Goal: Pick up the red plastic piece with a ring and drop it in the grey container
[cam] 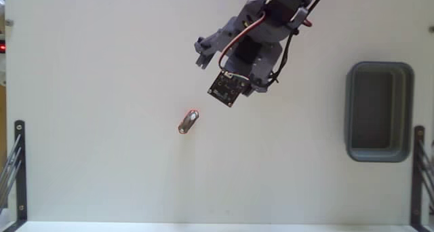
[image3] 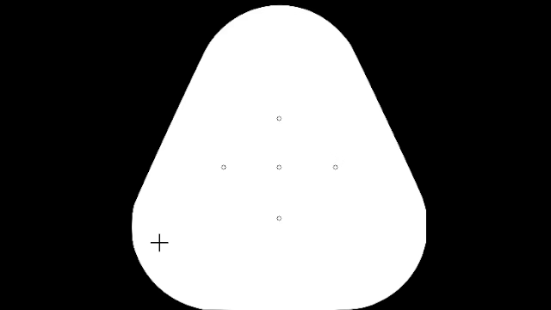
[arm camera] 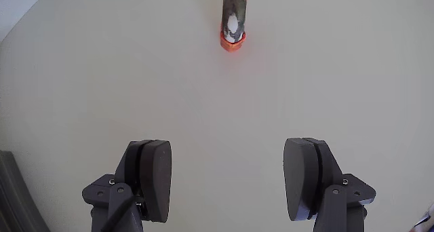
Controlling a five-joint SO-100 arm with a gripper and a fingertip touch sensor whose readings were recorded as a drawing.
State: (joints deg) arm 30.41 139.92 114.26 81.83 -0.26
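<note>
The red plastic piece with a ring [cam: 188,121] lies flat on the white table, left of centre in the fixed view. My gripper [cam: 210,76] hangs above the table up and to the right of it, apart from it. In the wrist view the piece [arm camera: 234,22] sits near the top edge, well ahead of my gripper [arm camera: 230,171]. Both fingers [arm camera: 152,178] stand wide apart with nothing between them, so the gripper is open. The grey container [cam: 380,111] rests at the far right of the table, with nothing visible inside.
Black metal frames stand at the lower left [cam: 17,164] and lower right [cam: 420,171] table edges. A small red indicator light [cam: 3,47] glows at the left edge. The arm's body and cables [cam: 278,15] reach in from the top.
</note>
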